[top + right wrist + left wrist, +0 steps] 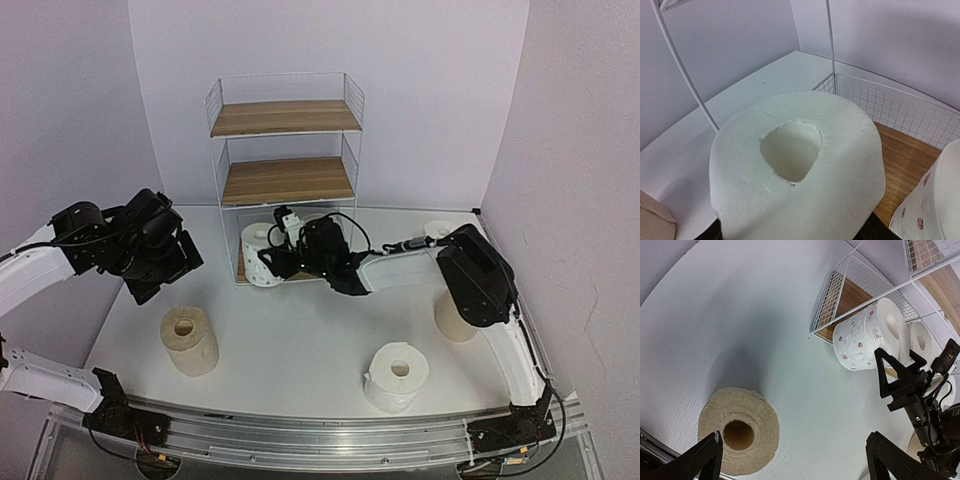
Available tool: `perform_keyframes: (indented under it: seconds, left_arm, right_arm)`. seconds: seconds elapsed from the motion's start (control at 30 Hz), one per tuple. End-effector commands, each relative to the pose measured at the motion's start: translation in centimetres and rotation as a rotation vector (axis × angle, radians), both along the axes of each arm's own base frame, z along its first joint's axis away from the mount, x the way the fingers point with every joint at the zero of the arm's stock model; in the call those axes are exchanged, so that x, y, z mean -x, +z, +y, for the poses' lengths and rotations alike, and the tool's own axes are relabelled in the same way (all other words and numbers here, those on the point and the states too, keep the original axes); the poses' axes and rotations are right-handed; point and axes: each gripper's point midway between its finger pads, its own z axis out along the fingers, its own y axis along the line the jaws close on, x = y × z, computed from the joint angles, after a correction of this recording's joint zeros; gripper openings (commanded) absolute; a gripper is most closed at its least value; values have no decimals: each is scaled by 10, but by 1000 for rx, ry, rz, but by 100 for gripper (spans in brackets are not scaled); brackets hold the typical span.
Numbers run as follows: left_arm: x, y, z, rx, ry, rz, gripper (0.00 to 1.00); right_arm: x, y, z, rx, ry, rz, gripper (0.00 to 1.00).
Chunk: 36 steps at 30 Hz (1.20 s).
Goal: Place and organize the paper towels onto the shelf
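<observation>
Shelf [285, 118]: one dotted roll [865, 340] on bottom board.
Right claw [280, 238]: grasping white roll [795, 165].
Left claw [795, 460]: released, empty.
Remaining: tan roll [188, 340] and three more on table [300, 330].

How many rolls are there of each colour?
Tan rolls: 2
Dotted white rolls: 2 that show their dots
White rolls with no dots I can make out: 2
Total: 6
</observation>
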Motion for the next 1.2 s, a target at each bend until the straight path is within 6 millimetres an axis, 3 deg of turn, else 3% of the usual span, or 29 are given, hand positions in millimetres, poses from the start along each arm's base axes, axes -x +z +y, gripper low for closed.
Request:
perform_keyframes:
  seconds: [0.0, 0.53, 0.73, 0.93, 1.17]
  left_arm:
    - [1, 12, 8, 23, 10, -56, 100]
    - [13, 10, 14, 72, 8, -55, 100]
    - [14, 6, 14, 83, 12, -48, 100]
    - [16, 7, 15, 93, 19, -51, 100]
    - [16, 7, 15, 97, 19, -52, 100]
  right_arm:
    - [-20, 42, 14, -88, -47, -136, 10]
    - [-41, 20, 19, -56, -114, -189, 13]
    - [-48, 13, 19, -49, -140, -203, 21]
    - [-52, 5, 20, -40, -153, -206, 33]
    - [-49, 10, 16, -35, -154, -212, 69]
